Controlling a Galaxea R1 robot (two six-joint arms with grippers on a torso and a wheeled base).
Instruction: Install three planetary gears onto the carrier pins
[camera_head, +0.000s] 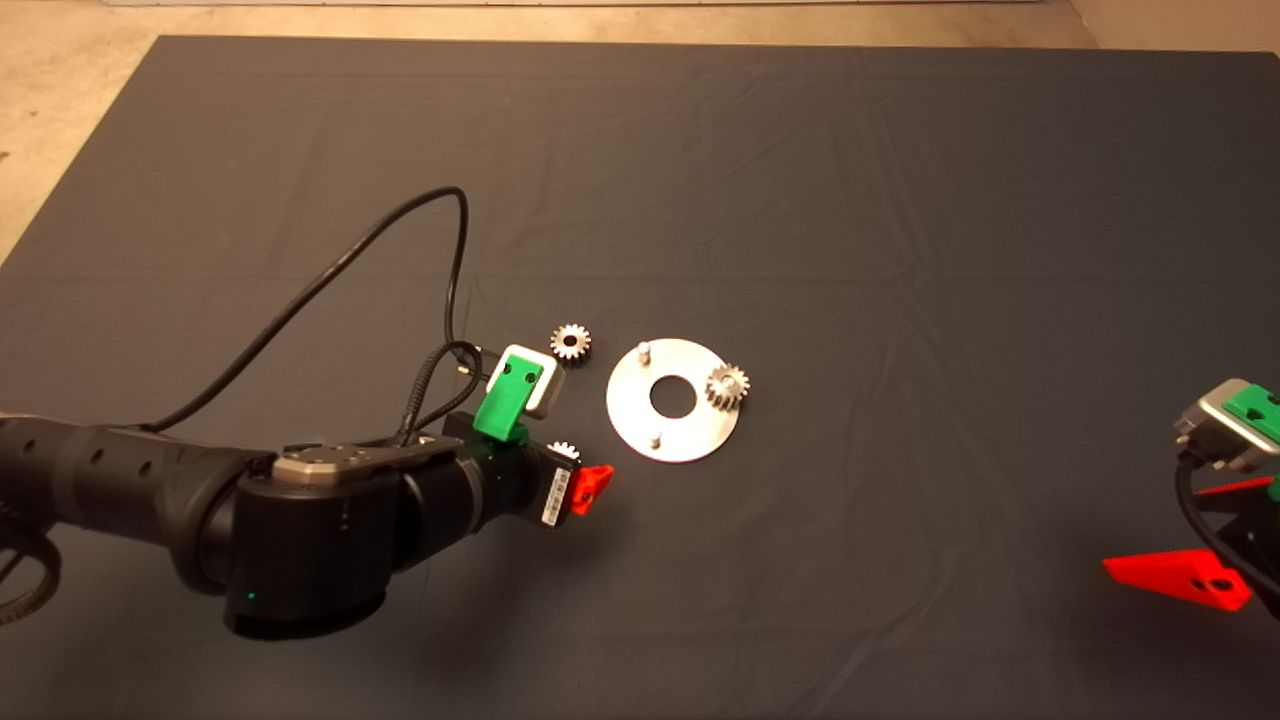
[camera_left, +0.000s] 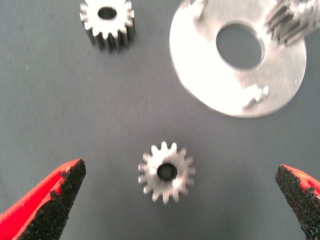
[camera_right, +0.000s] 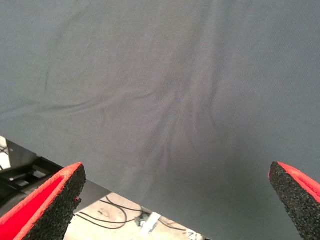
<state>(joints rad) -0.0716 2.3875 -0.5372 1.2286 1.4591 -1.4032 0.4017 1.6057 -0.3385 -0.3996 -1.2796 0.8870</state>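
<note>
The shiny round carrier disc (camera_head: 640, 425) lies mid-mat with one gear (camera_head: 728, 385) seated on its right pin. Two pins stand bare, the far one (camera_head: 644, 351) and the near one (camera_head: 655, 440). A second gear (camera_head: 571, 342) lies flat on the mat left of the disc. A third gear (camera_head: 565, 451) lies on the mat, half hidden under my left gripper (camera_head: 585, 485). In the left wrist view this gear (camera_left: 166, 172) sits between the wide-open fingers (camera_left: 55, 195), untouched; the disc (camera_left: 200, 65) and the other loose gear (camera_left: 107, 22) show beyond. My right gripper (camera_head: 1190, 540) is open and idle at the mat's right edge.
A black cable (camera_head: 400, 230) loops over the mat behind the left arm. The right wrist view shows only bare mat (camera_right: 160, 90), its edge and floor with cables (camera_right: 125, 220) beyond it.
</note>
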